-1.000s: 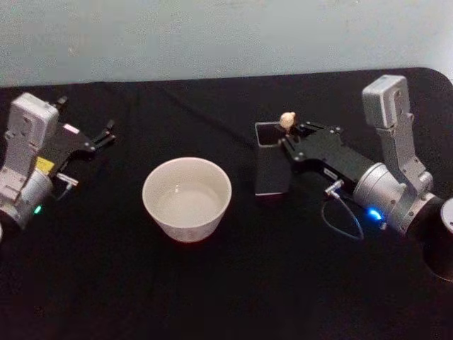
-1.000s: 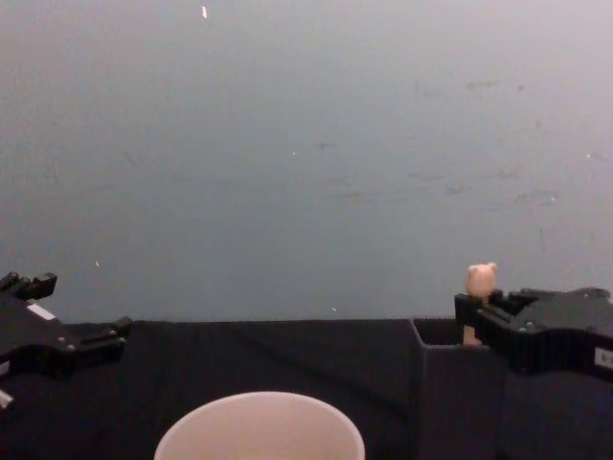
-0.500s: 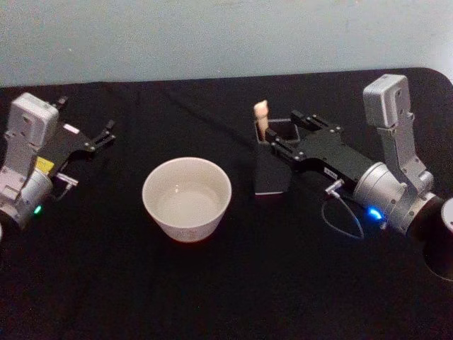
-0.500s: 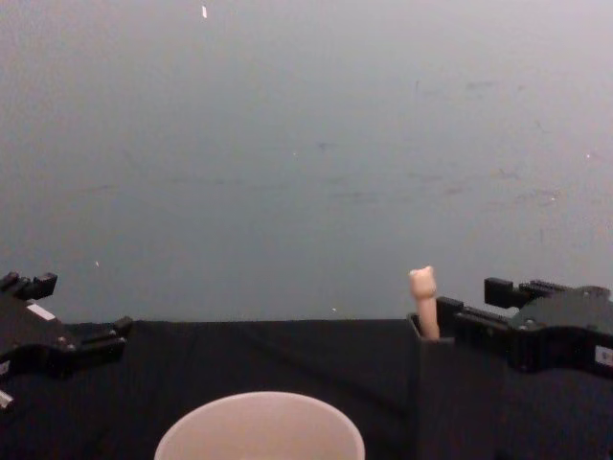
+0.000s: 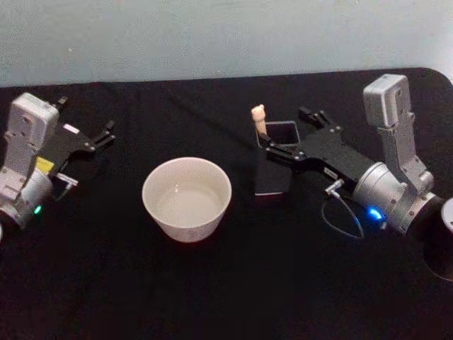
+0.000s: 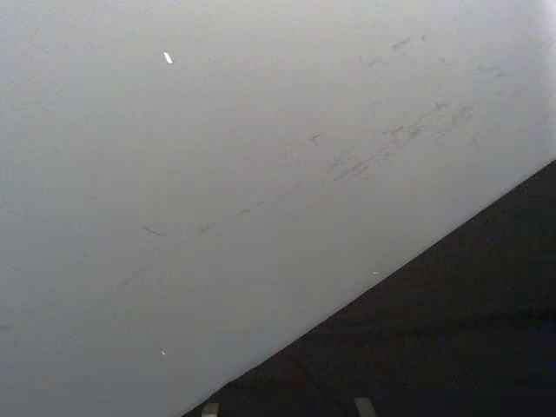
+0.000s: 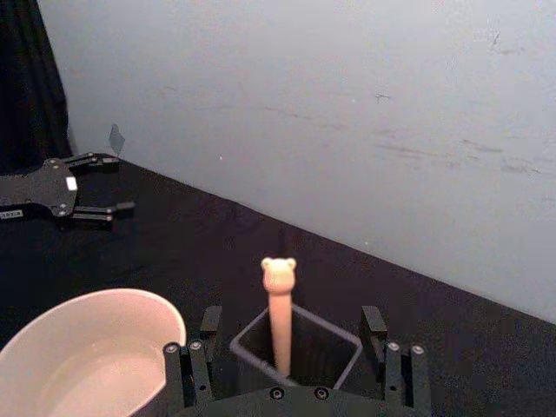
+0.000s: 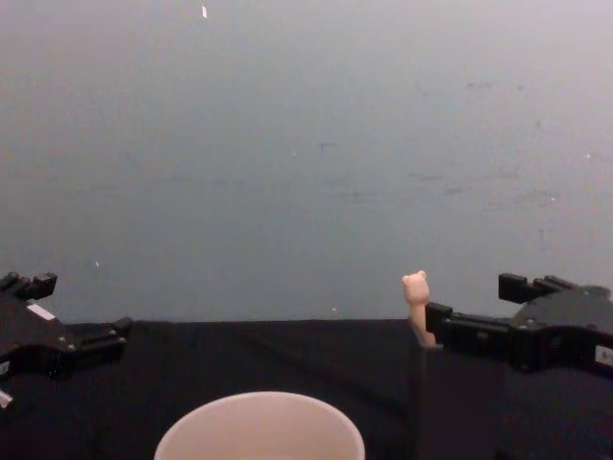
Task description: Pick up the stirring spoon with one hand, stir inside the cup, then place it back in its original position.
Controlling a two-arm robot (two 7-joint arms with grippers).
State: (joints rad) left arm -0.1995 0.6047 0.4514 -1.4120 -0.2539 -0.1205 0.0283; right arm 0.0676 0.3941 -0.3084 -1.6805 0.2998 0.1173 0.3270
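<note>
The stirring spoon [image 5: 258, 117] stands in a dark square holder [image 5: 272, 173], leaning against the corner nearest the cup, its bear-head knob [image 7: 278, 274] sticking up above the rim. My right gripper [image 5: 291, 133] is open, its fingers spread to either side of the holder and clear of the spoon [image 8: 416, 292]. The wide pale cup [image 5: 187, 198] sits on the black table to the holder's left, with a little liquid in it. My left gripper [image 5: 106, 133] is parked open at the table's far left, away from both.
A black cloth covers the table [image 5: 233, 290], whose back edge meets a pale wall. A dark round part of my right arm sits at the right edge. The holder [image 7: 339, 347] stands close to the cup [image 7: 82, 356].
A second ago my right gripper was shut on the spoon's knob. It has opened wide and the freed spoon has tipped to the holder's left corner. The left arm stayed still.
</note>
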